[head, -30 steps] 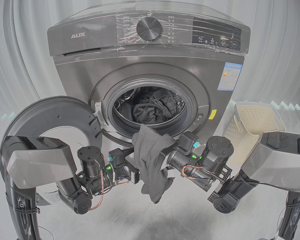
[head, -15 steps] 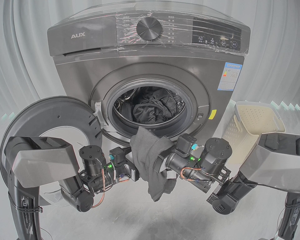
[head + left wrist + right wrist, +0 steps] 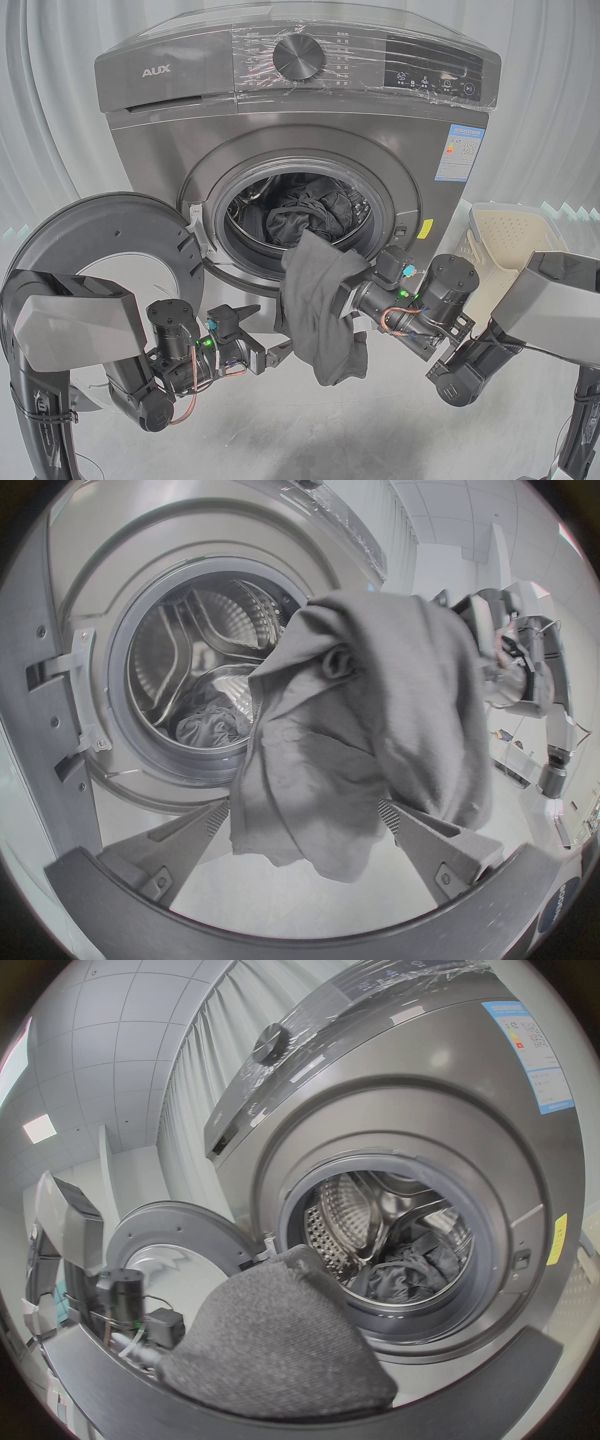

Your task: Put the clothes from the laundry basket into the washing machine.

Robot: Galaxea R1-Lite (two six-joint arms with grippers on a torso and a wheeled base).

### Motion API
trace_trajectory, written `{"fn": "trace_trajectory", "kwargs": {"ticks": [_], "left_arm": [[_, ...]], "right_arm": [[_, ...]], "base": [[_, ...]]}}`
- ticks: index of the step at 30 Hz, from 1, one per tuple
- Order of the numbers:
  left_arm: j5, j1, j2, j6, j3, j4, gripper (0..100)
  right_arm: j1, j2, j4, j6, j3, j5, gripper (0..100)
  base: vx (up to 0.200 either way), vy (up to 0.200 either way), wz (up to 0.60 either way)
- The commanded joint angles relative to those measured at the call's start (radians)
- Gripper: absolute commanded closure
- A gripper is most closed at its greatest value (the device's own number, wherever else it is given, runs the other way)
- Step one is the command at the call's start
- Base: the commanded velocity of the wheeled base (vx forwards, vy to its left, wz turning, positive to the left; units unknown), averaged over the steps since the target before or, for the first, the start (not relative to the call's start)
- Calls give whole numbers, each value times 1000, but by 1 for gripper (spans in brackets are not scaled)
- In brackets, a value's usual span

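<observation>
While grey cloth (image 3: pixel 319 300) shrouds the right gripper (image 3: pixel 343 298), grip unclear, the left gripper (image 3: pixel 274 327) gapes empty.

Rear: pale pleated curtain (image 3: pixel 44 125), hung in vertical folds, spanning both sides of the head view; greenish zigzag trim (image 3: pixel 565 209) along its foot.
Underfoot: smooth grey floor (image 3: pixel 269 431), matte, with faint scuffs.
Overhead: white grid of square ceiling tiles (image 3: pixel 106 1029), with two lit rectangular light panels (image 3: pixel 39 1127) set flush among them.
Beside the curtain: plain white wall (image 3: pixel 134 1179), with a projecting white pillar (image 3: pixel 105 1166) from floor level up to the ceiling.
</observation>
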Motion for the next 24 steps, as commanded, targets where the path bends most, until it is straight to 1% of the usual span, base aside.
{"fn": "trace_trajectory", "kwargs": {"ticks": [1,4,7,11,12,19,21,24], "left_arm": [[-6,-10,-67,1,45,-1,0],[-9,-10,-91,-1,58,-1,0],[-14,-10,-94,-2,55,-1,0],[-39,-13,-99,-4,54,1,0],[-42,-16,-99,-2,57,1,0],[-11,-19,-94,-4,28,1,0],[3,-33,-91,-11,14,1,0],[3,-38,-84,-16,-4,3,0]], "right_arm": [[-37,12,0,-1,-27,5,100],[-41,27,-3,-1,-30,13,100],[-37,31,-3,-1,-30,11,100],[-27,40,5,-4,-47,5,100],[-29,47,6,-12,-54,4,100],[-26,92,9,-15,-83,-2,100],[-10,113,11,-15,-108,-16,100],[13,115,12,-15,-123,-21,100]], "base": [[0,0,0],[0,0,0],[0,0,0],[0,0,0],[0,0,0],[0,0,0],[0,0,0],[0,0,0]]}}
